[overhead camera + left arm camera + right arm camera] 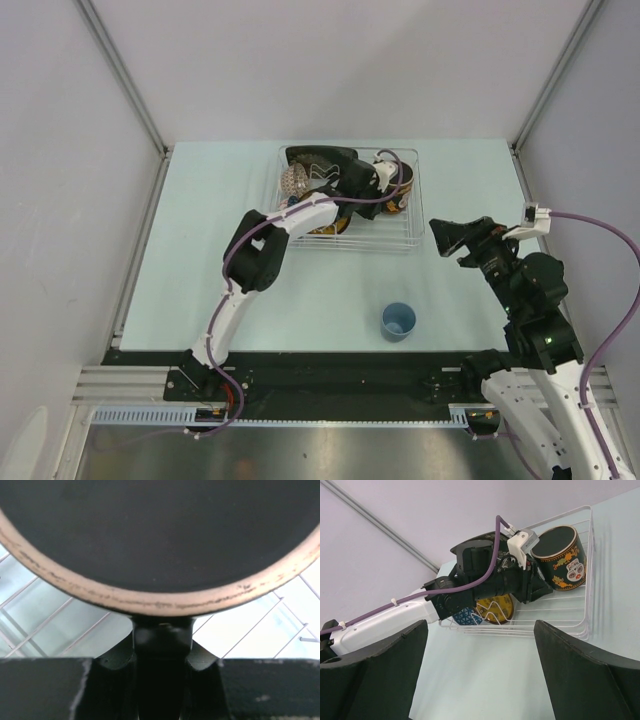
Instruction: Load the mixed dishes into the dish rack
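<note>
The clear dish rack (pixel 412 238) with white wires stands at the table's far middle. In it are the black square plate (pixel 320 157), the beige patterned bowl (pixel 293 181), the blue mosaic bowl (pixel 465 616) and the yellow saucer (pixel 495 609). My left gripper (pixel 384 184) reaches into the rack and is shut on the handle of the black mug (pixel 400 192). The mug is tilted, its dark base (pixel 160 535) facing the wrist camera. The small light-blue cup (pixel 398 321) stands on the table near the front. My right gripper (pixel 450 236) is open and empty, right of the rack.
White wire dividers (pixel 45 625) and the rack floor lie under the mug. Grey walls and metal posts (pixel 122 75) enclose the table. The left arm (pixel 255 250) stretches across the table's left half to the rack.
</note>
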`<state>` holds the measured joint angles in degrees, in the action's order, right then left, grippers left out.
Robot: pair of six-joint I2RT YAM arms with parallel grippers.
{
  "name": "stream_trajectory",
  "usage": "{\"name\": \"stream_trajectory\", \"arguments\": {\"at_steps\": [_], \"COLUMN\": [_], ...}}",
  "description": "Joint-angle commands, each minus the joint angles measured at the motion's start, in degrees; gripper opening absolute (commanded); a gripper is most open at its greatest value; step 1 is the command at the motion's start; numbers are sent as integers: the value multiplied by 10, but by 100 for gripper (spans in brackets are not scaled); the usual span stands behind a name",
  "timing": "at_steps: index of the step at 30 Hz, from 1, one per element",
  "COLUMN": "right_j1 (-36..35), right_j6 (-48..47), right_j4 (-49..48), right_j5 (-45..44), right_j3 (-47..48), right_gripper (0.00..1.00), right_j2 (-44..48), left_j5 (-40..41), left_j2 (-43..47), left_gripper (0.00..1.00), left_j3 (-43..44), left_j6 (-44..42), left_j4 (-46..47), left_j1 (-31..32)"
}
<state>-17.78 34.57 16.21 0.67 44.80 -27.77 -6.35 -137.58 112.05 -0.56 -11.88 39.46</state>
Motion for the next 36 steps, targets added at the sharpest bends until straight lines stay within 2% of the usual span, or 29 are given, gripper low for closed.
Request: {"name": "stream_trajectory", "arguments": {"at_steps": [1,3,5,6,7,12,16,18,22,26,29,30,32,33,35,36], "right_j1": [4,6,6,6,6,7,8,8,8,-21,-118,-190,-253,-312,-359,-393], "right_j6": [8,7,6,6,5,-5,-12,-17,-38,-65,-85,-86,-80,-73,-51,-43], "right_j4": [-2,1,2,3,5,15,26,39,88,124,177,193,237,251,290,302], "right_j5": [11,12,13,14,14,17,19,23,51,114,58,31,-38,-56,-92,-99], "right_j3": [-2,-2,-1,-2,-1,-1,-2,-2,-1,4,22,28,42,54,63,67], "right_gripper": [93,95,95,95,95,95,96,95,92,81,79,79,79,78,74,73], "right_j2": [1,-1,-4,-4,-3,-4,-7,-15,-49,-97,-135,-143,-171,-183,-216,-226], "left_j5": [5,4,4,5,4,6,3,3,5,-8,-35,-38,-37,-38,-39,-40], "left_j2": [28,42,51,61,67,100,138,153,206,273,335,375,416,453,491,524], "left_gripper": [9,27,34,50,57,89,93,97,99,98,98,98,97,97,96,96], "left_j3": [7,-1,-10,-13,-16,-17,-17,-17,-15,-14,-34,-70,-119,-169,-223,-279], "left_j6": [-20,-25,-28,-29,-33,-32,-28,-30,-27,-16,-22,-27,-40,-42,-44,-46], "left_j4": [95,97,93,93,92,77,58,44,-7,-81,-145,-154,-167,-171,-177,-172], "left_j1": [1,3,4,4,4,7,10,12,12,7,-1,-3,-14,-20,-39,-42]}}
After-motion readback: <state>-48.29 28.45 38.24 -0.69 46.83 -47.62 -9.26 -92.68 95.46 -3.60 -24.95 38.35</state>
